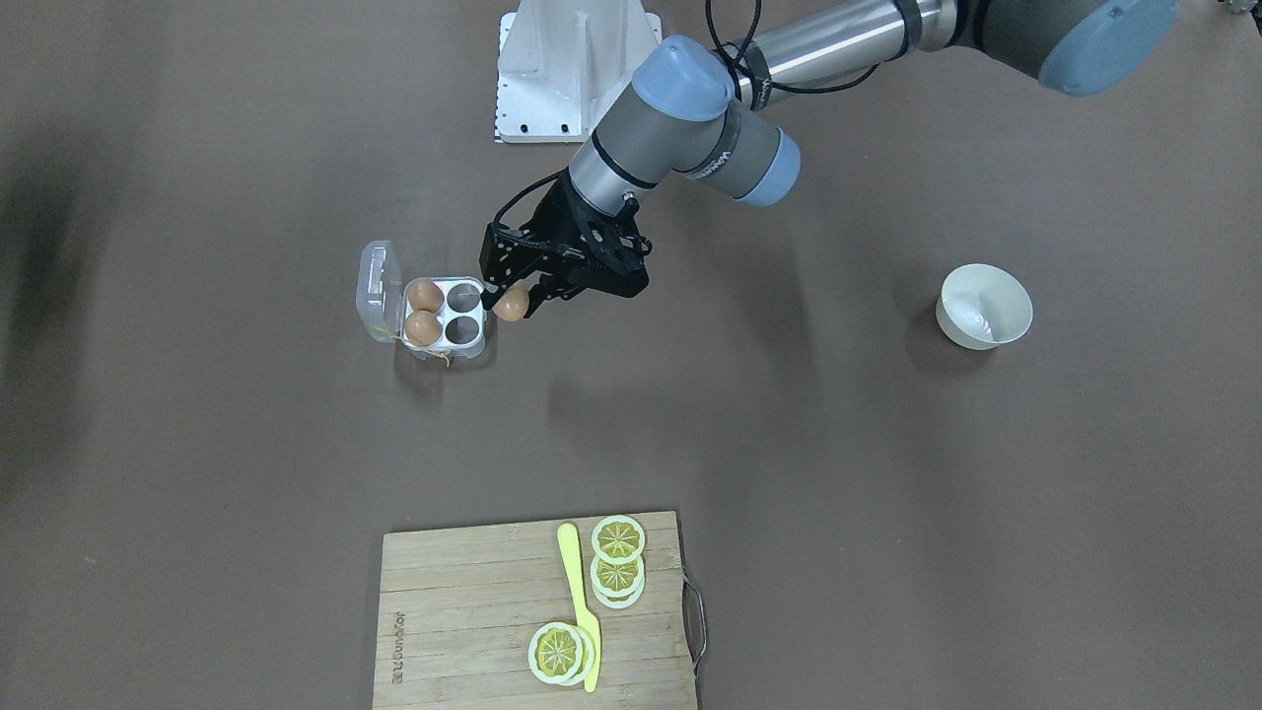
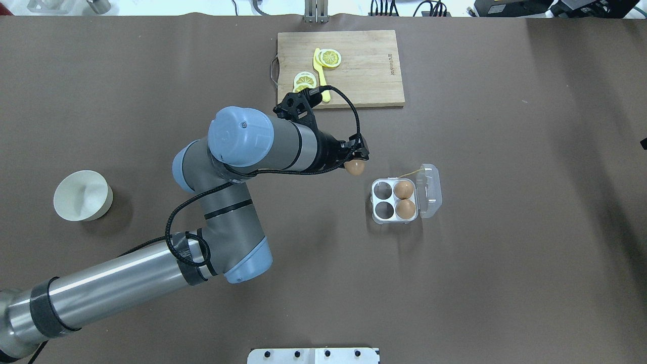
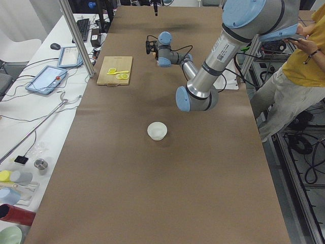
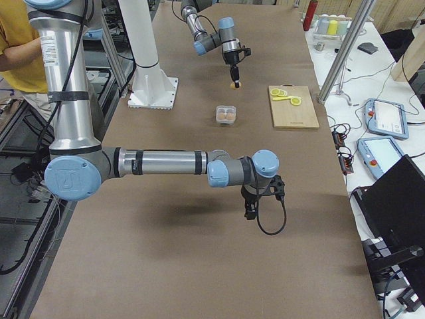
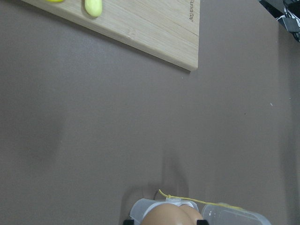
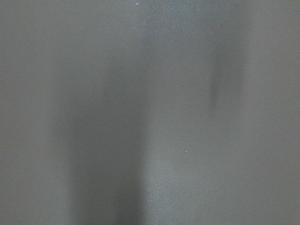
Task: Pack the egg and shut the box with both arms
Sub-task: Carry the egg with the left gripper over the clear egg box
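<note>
My left gripper is shut on an orange-brown egg and holds it above the table, just beside the box. In the overhead view the held egg sits up and left of the box. The box is a white four-cell tray with its clear lid open. Two eggs fill the cells next to the lid; the two cells nearest the gripper are empty. My right gripper hangs low over bare table, far from the box; I cannot tell whether it is open or shut.
A pale round bowl stands at the far left. A wooden cutting board with lemon slices and a yellow knife lies at the far table edge. The white base is on the robot's side.
</note>
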{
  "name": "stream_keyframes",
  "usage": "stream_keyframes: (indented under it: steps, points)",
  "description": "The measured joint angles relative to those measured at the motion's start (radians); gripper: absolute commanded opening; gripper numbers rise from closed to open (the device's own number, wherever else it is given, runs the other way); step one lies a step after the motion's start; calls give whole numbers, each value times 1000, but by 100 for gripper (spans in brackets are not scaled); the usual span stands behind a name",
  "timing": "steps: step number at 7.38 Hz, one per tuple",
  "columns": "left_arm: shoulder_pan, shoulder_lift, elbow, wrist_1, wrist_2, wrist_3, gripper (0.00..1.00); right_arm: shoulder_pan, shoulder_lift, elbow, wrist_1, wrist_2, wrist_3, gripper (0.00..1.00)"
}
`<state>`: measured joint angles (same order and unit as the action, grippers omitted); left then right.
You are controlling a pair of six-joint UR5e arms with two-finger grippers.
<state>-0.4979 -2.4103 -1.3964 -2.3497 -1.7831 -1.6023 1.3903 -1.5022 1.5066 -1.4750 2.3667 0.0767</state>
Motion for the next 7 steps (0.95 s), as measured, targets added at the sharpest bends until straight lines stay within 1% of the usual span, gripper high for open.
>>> stream_keyframes:
  steps: [4, 7]
  points:
    - [26, -75, 98, -2, 56, 1, 40, 0, -1, 7, 1, 0, 0, 100]
    - [67, -94, 143, -3, 122, 2, 40, 0, -1, 8, 1, 0, -1, 100]
